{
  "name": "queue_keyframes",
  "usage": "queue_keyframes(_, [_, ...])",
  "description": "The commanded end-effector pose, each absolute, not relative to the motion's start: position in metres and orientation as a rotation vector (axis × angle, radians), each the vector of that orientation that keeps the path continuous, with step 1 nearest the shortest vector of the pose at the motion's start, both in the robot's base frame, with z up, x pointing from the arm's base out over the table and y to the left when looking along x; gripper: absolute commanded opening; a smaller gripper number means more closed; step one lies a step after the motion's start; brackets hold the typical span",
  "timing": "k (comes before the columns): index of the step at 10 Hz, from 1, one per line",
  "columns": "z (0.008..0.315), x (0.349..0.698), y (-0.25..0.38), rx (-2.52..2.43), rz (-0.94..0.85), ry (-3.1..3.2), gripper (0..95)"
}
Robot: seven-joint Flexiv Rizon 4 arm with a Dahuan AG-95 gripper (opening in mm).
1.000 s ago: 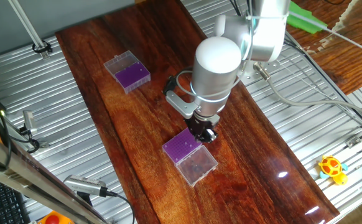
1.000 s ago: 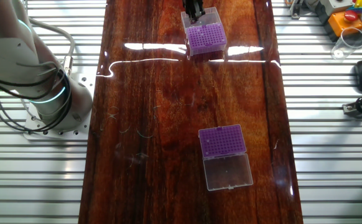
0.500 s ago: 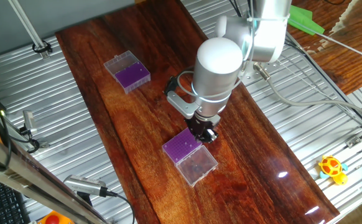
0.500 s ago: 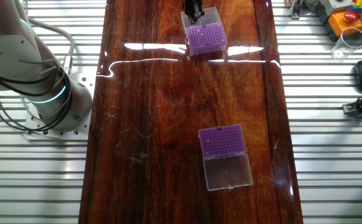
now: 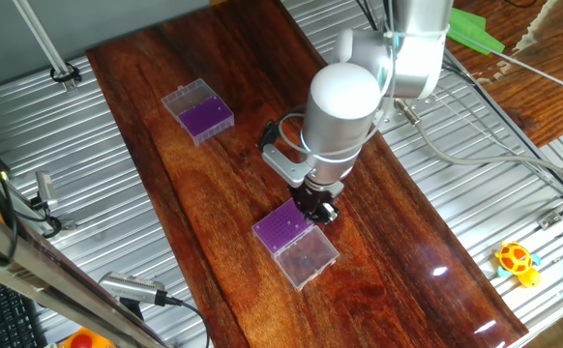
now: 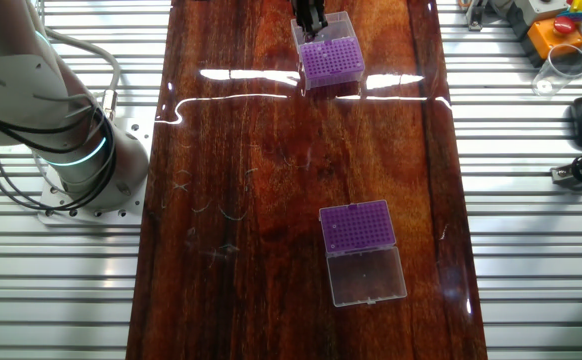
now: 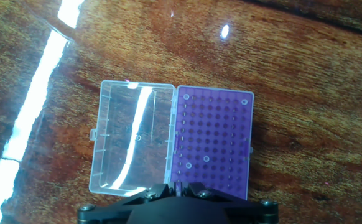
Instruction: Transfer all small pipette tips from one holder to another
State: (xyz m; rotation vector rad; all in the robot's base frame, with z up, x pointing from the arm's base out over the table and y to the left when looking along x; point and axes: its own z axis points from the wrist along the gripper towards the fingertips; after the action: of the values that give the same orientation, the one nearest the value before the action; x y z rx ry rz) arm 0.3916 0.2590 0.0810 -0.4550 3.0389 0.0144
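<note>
Gripper (image 5: pixel 322 210) poised at the hinge-side edge of the near pipette tip holder (image 5: pixel 283 230), fingers down close above the purple rack. Seen in the hand view only as a dark housing at the bottom edge (image 7: pixel 175 194); fingertips hidden, so cannot tell whether apart or together. No tip visibly held.

Directly below in the hand view: purple rack (image 7: pixel 213 142) full of small holes, a few pale spots among them, too small to tell whether tips. Clear hinged lid (image 7: pixel 131 138) lying flat open, joined to the rack along one long side. Bright streak of reflected light across the lid and the wooden table (image 7: pixel 305 93).

Farther along the table: second pipette tip holder (image 5: pixel 197 111), likewise open, purple rack with clear lid flat beside it, well apart from the first. Same box nearer the camera in the other fixed view (image 6: pixel 359 249).

Beyond the wood: ribbed metal surface (image 5: pixel 88 184), grey cables (image 5: pixel 475 155), yellow toy (image 5: pixel 517 263) near the right edge.
</note>
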Motion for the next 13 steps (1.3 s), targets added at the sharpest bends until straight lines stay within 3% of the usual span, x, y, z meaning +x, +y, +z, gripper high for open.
queue_keyframes(1, [0.0818, 0.3902, 0.2583, -0.455, 0.012, 3.039, 0.0])
queue_keyframes(13, [0.0790, 0.3844, 0.2583, -0.458, 0.005, 3.034, 0.0])
